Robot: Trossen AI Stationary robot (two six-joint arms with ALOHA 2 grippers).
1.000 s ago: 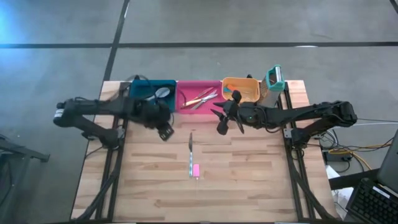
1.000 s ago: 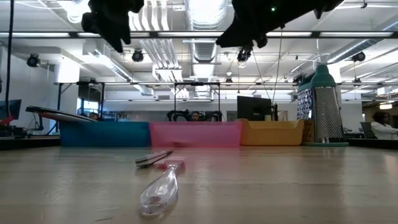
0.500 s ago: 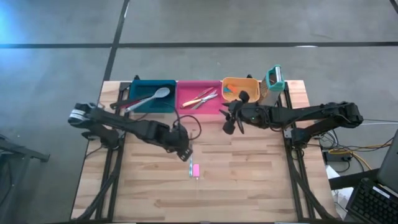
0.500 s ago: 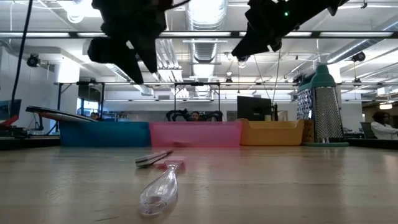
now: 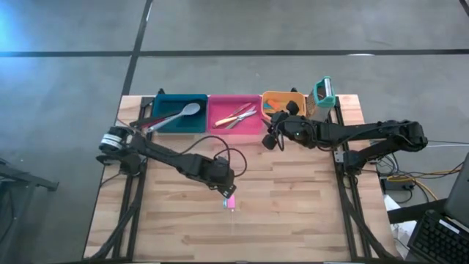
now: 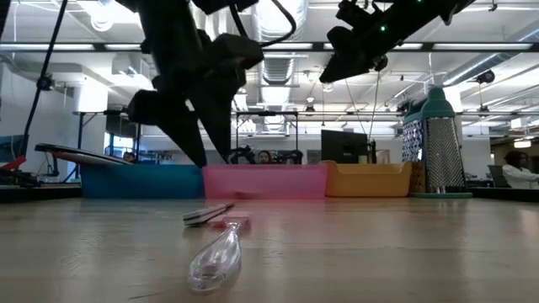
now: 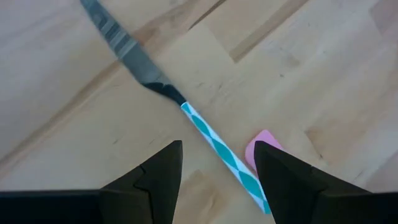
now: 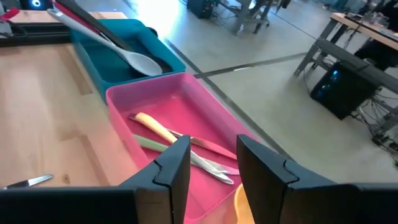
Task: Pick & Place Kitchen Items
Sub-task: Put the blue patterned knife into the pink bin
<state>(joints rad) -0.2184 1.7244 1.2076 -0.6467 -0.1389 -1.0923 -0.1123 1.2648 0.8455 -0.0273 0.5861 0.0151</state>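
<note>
Nearest the front of the worktop [image 5: 293, 213] lies a pink-headed spatula with a clear plastic handle, and just beside it a knife with a teal-and-white checked handle [image 7: 225, 155], its metal blade [image 7: 124, 46] pointing toward the bins. The left pincer [image 5: 225, 188] hangs directly over that knife, fingers [image 7: 163, 177] apart with the handle showing between them, not touching it.

Farther back, the right pincer [image 5: 270, 138] hovers above the worktop just in front of the pink bin [image 5: 236, 116], its fingers [image 8: 172, 168] slightly apart and holding nothing.

Along the far edge, the teal bin [image 5: 178, 114] holds a pale grey spoon [image 8: 134, 57] and a long black utensil [image 8: 87, 20]. The pink bin holds a yellow-handled knife [image 8: 155, 127] among other cutlery. Next come an orange bin [image 5: 289, 103] and an upright teal-topped grater [image 6: 438, 143].
</note>
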